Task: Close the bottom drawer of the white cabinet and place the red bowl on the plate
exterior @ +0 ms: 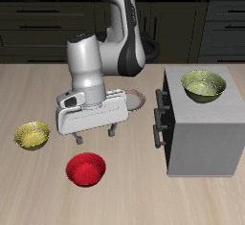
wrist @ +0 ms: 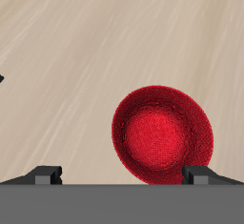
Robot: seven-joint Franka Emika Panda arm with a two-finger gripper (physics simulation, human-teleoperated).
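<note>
The red bowl (exterior: 85, 169) (wrist: 162, 135) sits on the table near the front edge. My gripper (exterior: 96, 134) (wrist: 124, 175) hangs open just above and slightly behind it, fingers spread wide with nothing between them. In the wrist view the bowl lies below the gap, nearer one fingertip (wrist: 204, 175). The plate (exterior: 139, 101) is partly hidden behind the gripper body. The white cabinet (exterior: 201, 133) stands beside it, its dark handles facing the gripper. The bottom drawer (exterior: 158, 133) has its handle a little farther out than the upper one; how far it is open I cannot tell.
One yellow-green bowl (exterior: 32, 134) rests on the table on the side of the gripper away from the cabinet. Another yellow-green bowl (exterior: 204, 85) stands on the cabinet top. The robot arm (exterior: 120, 37) rises behind the gripper.
</note>
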